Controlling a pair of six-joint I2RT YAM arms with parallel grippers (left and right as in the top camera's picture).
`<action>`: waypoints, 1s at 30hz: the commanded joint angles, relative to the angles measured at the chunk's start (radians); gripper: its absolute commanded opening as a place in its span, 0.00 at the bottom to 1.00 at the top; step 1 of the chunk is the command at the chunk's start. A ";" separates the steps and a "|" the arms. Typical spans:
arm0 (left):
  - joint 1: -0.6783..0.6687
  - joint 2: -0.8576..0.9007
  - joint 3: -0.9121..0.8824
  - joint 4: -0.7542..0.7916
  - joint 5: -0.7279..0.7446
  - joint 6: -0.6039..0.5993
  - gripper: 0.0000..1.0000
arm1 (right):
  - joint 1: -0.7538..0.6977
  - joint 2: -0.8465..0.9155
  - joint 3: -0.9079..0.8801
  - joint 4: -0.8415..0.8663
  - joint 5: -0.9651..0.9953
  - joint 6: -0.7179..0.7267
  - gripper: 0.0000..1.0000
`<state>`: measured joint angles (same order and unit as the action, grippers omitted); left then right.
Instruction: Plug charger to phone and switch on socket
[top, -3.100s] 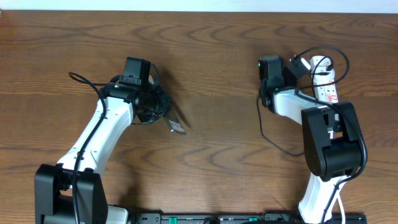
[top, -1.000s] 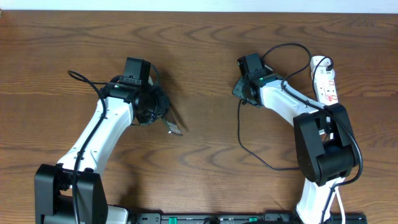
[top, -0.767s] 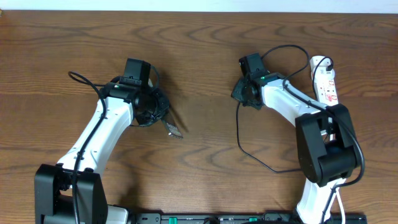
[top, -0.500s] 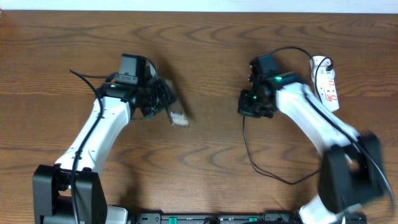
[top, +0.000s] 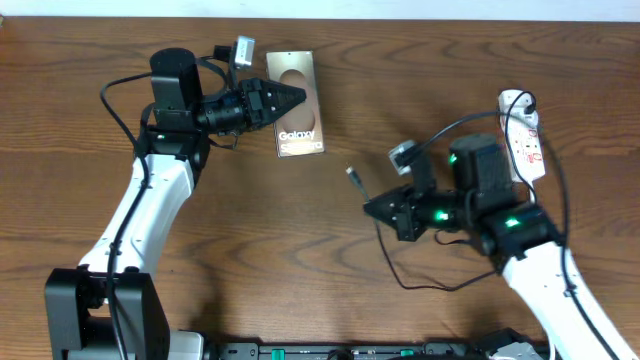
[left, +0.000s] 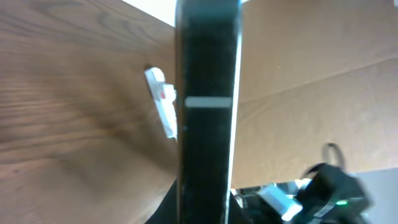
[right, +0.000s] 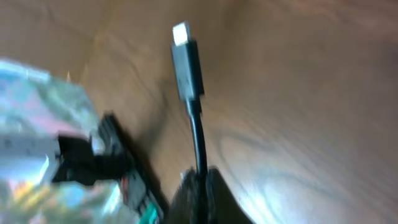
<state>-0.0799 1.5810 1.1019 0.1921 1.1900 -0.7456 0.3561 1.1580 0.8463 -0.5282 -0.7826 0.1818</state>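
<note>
The plugging-in step is in hand: the left tool (top: 290, 100) is clamped on one long edge of the phone (top: 300, 135), holding it near the far side of the desk (top: 200, 250). The right tool (top: 368, 205) is pinched shut on the charger (top: 352, 178) just behind its plug (right: 186, 59), well apart from the phone. Next, I judge, the plug must be lined up with the phone's port, which no view shows, and pushed in straight; switching on the socket (top: 527, 135) at the far right comes after.

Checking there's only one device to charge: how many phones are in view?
1. The phone is toward the top left of the overhead view, clamped in the left pincer. None looks hidden.
</note>
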 joint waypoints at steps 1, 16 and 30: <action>-0.026 -0.026 0.019 0.017 0.043 -0.055 0.07 | 0.044 0.000 -0.077 0.151 -0.058 0.148 0.01; -0.134 -0.026 0.018 0.281 -0.249 -0.251 0.07 | 0.147 0.000 -0.090 0.251 0.147 0.339 0.01; -0.172 -0.013 -0.181 0.581 -0.220 -0.303 0.07 | 0.136 -0.317 -0.156 -0.093 0.365 0.311 0.01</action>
<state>-0.2531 1.5814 0.9936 0.6868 0.9623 -1.0058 0.4950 0.9443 0.7143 -0.6102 -0.4999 0.5076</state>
